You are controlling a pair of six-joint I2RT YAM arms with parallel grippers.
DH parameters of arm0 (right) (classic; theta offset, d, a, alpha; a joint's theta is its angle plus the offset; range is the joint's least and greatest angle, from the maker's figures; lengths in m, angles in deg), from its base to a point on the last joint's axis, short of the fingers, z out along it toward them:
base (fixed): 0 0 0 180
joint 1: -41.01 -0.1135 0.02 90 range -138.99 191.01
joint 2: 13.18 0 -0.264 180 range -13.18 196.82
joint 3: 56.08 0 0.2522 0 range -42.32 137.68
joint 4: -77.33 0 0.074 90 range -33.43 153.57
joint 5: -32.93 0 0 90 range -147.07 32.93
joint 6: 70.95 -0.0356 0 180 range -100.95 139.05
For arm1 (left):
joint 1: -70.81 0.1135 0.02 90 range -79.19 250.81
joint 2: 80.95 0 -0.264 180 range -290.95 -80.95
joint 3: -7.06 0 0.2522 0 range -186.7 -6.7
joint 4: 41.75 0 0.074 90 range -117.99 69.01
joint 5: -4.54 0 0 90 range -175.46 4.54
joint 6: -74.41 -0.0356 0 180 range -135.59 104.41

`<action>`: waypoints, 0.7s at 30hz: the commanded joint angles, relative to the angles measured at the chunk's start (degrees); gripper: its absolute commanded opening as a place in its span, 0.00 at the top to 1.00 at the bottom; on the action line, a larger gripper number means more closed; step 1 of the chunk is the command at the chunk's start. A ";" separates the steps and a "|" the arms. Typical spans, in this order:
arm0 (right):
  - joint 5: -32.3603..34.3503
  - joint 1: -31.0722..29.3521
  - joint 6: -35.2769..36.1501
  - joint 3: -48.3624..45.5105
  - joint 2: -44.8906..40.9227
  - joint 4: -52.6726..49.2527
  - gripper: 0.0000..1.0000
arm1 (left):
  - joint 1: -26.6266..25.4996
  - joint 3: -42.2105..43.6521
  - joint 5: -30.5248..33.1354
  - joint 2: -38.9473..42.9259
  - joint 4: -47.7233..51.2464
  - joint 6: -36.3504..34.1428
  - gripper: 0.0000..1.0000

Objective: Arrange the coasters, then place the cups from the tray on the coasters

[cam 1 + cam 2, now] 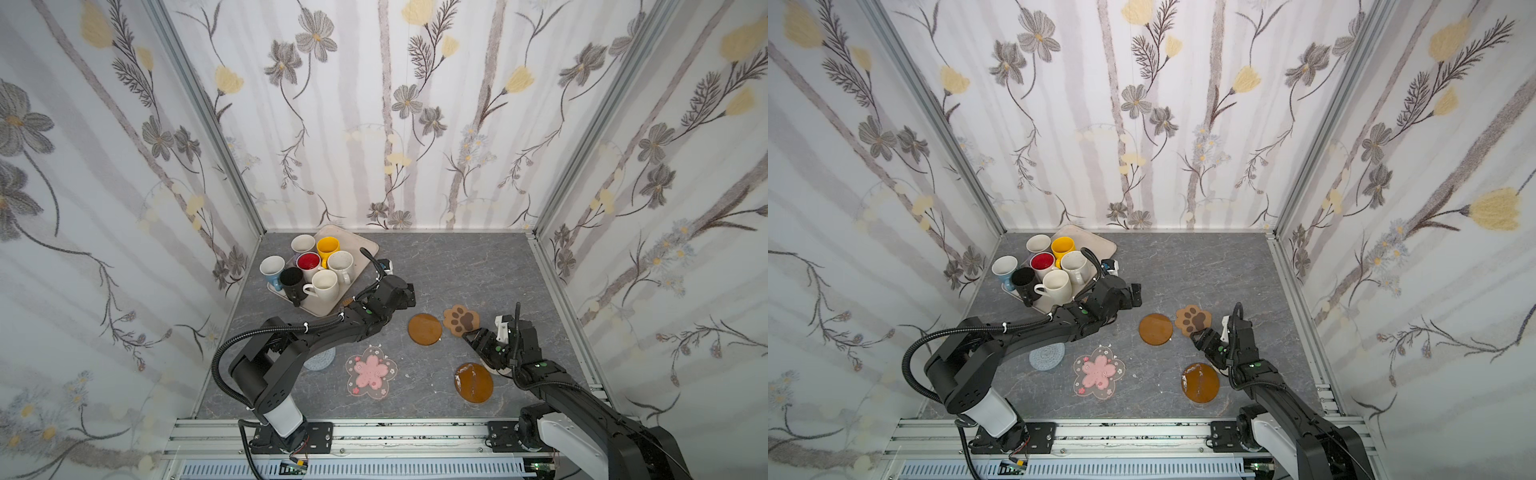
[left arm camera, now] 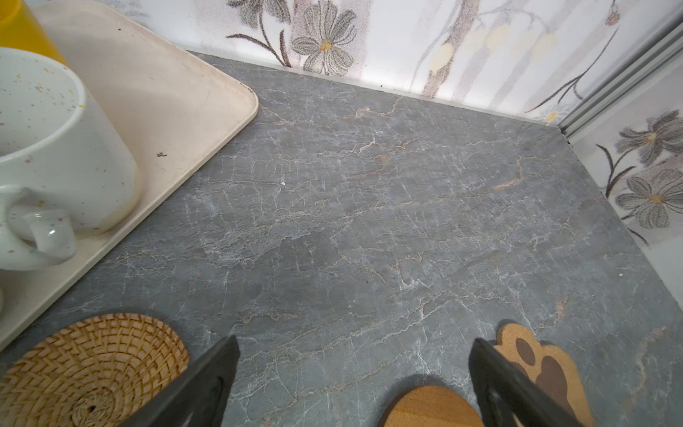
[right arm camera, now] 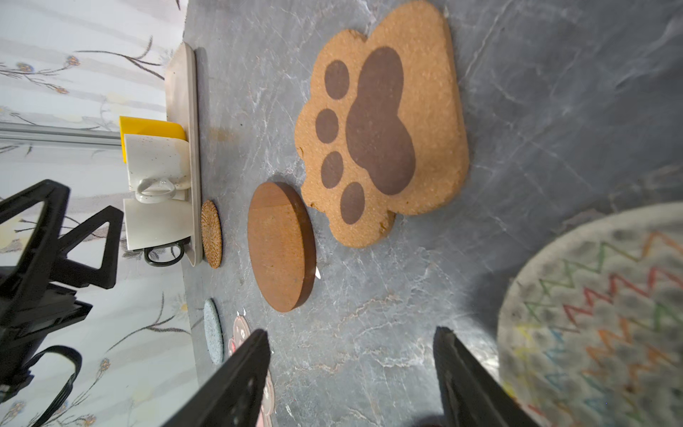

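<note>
Right claw (image 3: 352,331), apart and empty, sits just beside the paw-shaped coaster (image 3: 384,122); my left claw (image 2: 355,340) gapes empty too.

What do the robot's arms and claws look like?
The left arm and right arm are black jointed segments with white shells near the base, ribbed black cable hoses and green dots. The left gripper and right gripper each have two black fingers.

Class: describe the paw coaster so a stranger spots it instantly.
On the grey tabletop, right of the mug tray, two brown coasters sit adjacent. The paw coaster is the right one: lobed cork with dark pads, unlike the plain wooden round.
</note>
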State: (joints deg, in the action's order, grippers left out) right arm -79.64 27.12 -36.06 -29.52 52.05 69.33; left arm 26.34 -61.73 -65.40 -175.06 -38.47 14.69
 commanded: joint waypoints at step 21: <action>4.79 -1.39 -10.72 6.22 23.47 21.87 0.51 | 0.02 4.92 1.06 3.31 -7.43 1.18 0.00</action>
State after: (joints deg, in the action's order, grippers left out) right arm -76.21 25.67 -45.19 -24.69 73.10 86.57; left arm 26.32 -57.11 -65.36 -172.19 -42.99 15.35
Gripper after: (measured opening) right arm 0.491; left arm 0.998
